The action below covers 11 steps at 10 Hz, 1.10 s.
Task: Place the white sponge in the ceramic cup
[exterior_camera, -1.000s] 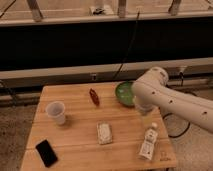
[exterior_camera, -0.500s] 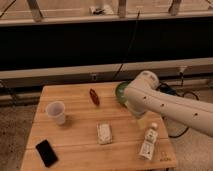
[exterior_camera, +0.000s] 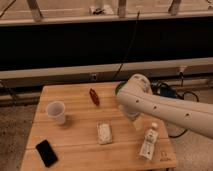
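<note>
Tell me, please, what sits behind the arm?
A green bowl: only its left rim shows; the arm covers the rest and any contents. The gripper hangs open under the arm, right of the sponge.

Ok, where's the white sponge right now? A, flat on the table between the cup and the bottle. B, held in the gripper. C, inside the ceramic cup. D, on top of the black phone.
A: the white sponge lies flat on the table, between the ceramic cup and the bottle, while the gripper hangs apart from it, above the table nearer the bottle.
</note>
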Each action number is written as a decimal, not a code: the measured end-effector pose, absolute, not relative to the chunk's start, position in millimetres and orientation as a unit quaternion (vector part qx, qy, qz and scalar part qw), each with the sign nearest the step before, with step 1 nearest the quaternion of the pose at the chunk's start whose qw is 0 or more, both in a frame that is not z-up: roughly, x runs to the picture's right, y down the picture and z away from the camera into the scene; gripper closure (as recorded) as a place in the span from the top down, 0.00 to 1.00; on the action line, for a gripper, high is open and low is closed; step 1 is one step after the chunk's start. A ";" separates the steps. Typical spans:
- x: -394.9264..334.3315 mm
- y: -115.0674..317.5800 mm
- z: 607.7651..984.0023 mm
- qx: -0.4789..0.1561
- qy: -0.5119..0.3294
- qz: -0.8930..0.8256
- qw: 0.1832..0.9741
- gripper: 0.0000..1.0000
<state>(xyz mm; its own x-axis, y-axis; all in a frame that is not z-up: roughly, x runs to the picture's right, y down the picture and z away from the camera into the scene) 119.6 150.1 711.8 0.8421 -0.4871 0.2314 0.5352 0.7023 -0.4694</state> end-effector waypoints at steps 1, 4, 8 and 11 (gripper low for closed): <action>115.9 152.6 712.5 -0.267 -0.050 -0.291 0.917 0.80; 104.9 156.4 716.8 -0.264 -0.064 -0.328 0.905 0.80; 89.8 161.5 723.0 -0.262 -0.083 -0.378 0.884 0.80; 79.8 164.1 727.8 -0.263 -0.095 -0.413 0.867 0.80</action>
<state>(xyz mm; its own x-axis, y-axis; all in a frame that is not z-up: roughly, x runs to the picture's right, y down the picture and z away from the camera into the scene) 79.8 164.1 727.8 0.6407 -0.6657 0.3825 0.7661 0.5208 -0.3768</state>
